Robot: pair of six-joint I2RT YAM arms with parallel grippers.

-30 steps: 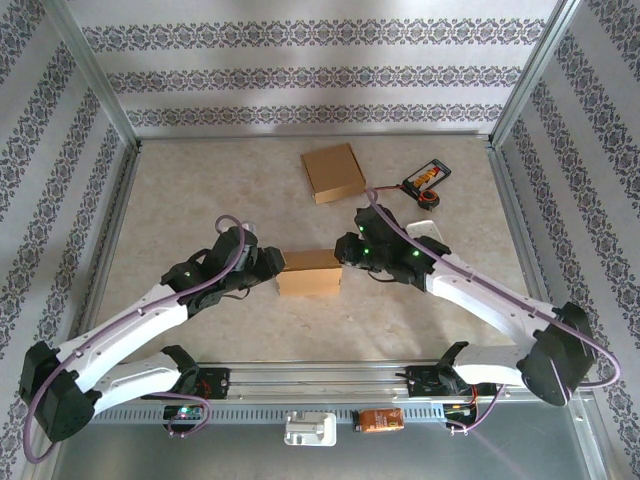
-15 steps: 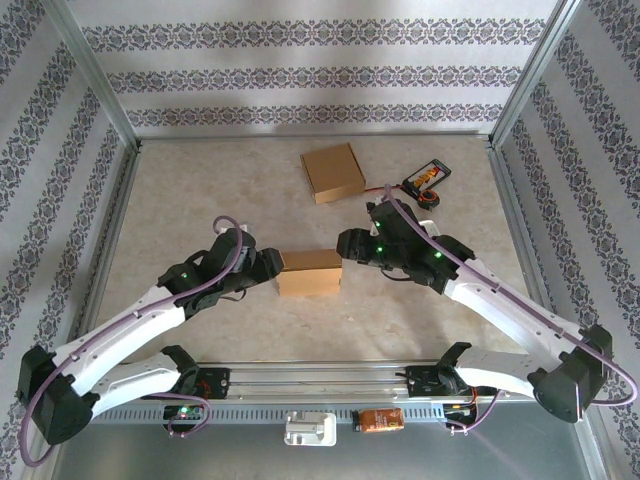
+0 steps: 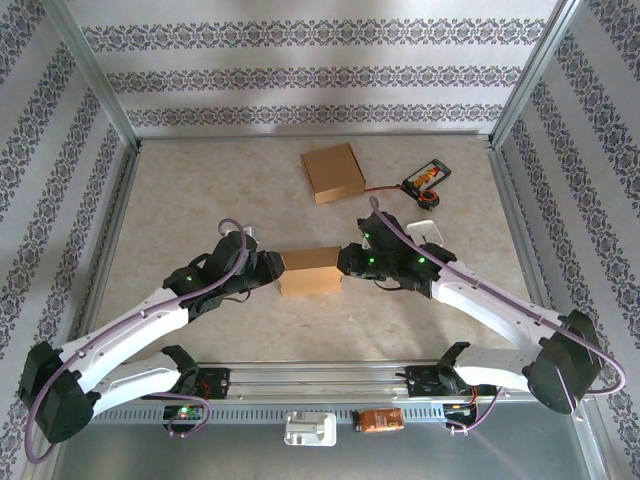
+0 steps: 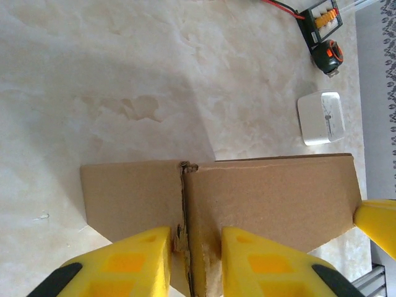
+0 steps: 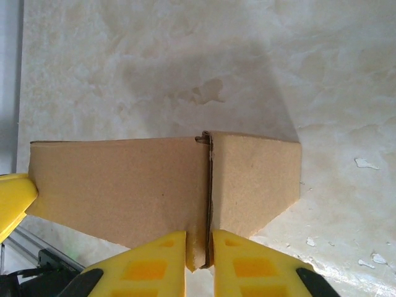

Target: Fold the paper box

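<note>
The paper box (image 3: 310, 271), brown cardboard and partly folded, is held up above mid-table between both arms. My left gripper (image 3: 275, 271) is at its left end and my right gripper (image 3: 346, 262) at its right end. In the left wrist view the yellow fingers (image 4: 133, 263) are shut on a doubled wall of the paper box (image 4: 272, 192) at a torn corner seam, with the left gripper (image 4: 195, 257) astride it. In the right wrist view the right gripper (image 5: 199, 257) pinches the box's wall edge (image 5: 124, 185) beside an angled flap (image 5: 253, 179).
A second, flat cardboard box (image 3: 333, 172) lies at the back centre. A black and orange tape measure (image 3: 425, 180) with a red cord sits to its right. A small white case (image 3: 426, 232) rests by the right arm. Metal rails frame the table.
The left gripper was open wider about half a second ago and has since closed further on its box end. The right arm drew back and up, then came down to the right end again.
</note>
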